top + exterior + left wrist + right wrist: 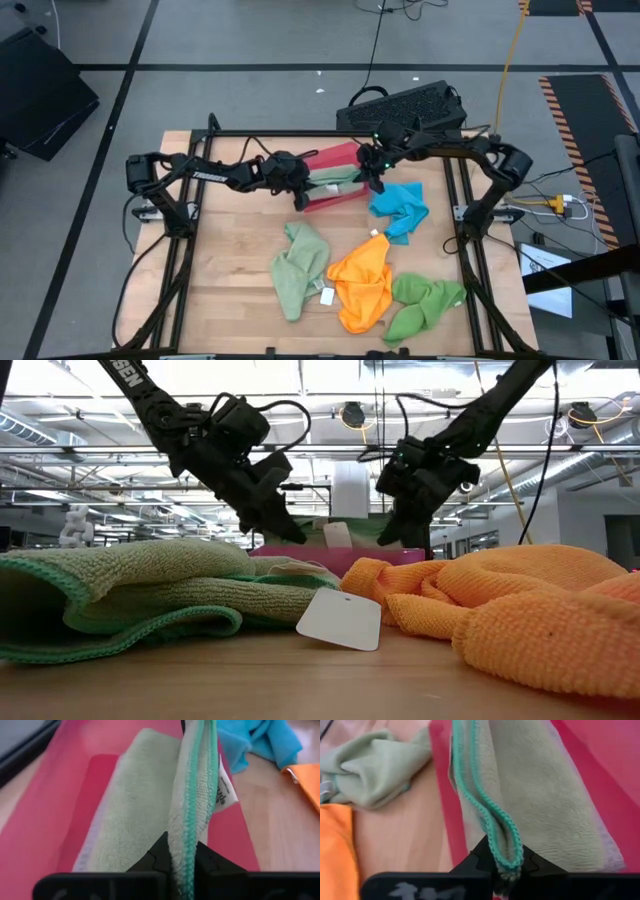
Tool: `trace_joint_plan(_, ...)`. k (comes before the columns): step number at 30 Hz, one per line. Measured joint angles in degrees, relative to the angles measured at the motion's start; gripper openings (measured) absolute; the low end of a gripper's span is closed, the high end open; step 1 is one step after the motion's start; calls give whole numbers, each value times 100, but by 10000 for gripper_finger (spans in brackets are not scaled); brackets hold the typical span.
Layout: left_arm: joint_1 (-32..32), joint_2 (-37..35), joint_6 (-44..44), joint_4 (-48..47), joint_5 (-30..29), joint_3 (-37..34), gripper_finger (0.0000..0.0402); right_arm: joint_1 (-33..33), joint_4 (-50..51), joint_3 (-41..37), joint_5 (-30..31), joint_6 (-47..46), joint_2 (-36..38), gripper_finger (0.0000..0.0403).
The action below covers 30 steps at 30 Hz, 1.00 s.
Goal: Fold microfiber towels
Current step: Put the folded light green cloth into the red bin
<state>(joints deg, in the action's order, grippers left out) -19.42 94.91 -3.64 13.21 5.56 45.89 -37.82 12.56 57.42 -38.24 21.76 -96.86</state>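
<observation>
A sage green towel (333, 178) lies folded on the red tray (330, 157) at the table's far middle, and both grippers hold it. My left gripper (301, 190) is shut on its left end and my right gripper (373, 178) on its right end. A paler cloth edge (89, 854) shows under it on the tray. A second sage green towel (300, 265), an orange towel (362, 285), a bright green towel (425, 303) and a bright blue towel (400, 208) lie crumpled on the table. My left gripper pinches the towel's teal-stitched hem (184, 851) between its two fingers, several layers together. The fingers come slanting down from the table's left. The held edge stands up off the tray and runs toward the other gripper, while the rest of the towel (135, 815) lies on the tray. My right gripper pinches a doubled-over loop of the teal-stitched hem (506, 854) between its two fingers, at the towel's right end. The fingers come slanting down from the table's right. The held edge is raised, and the towel's body (545, 805) lies flat on the tray.
A black case (405, 105) lies beyond the table's far edge. A white tag (338, 620) lies by the near sage green towel. Black frame rails (190, 260) run along the table's left and right sides. Bare wood (230, 230) shows at the left.
</observation>
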Motion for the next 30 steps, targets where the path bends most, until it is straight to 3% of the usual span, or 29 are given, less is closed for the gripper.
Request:
trace_joint_plan(6,0,1,-56,-49,-419,0,32,0,-56,136,443,-2,-126,58)
trace_joint_plan(11,-13,2,-125,-79,-720,0,79,0,-133,230,654,-33,-126,113)
trace_joint_plan(17,-15,2,-201,-115,-1064,0,137,48,-153,337,1463,-22,-122,166)
trace_joint_plan(24,-11,2,-201,-151,-1171,0,169,197,-281,337,2313,164,-120,187)
trace_joint_plan(30,-4,-119,-133,-108,-1312,10,170,240,-512,340,2366,370,-12,189)
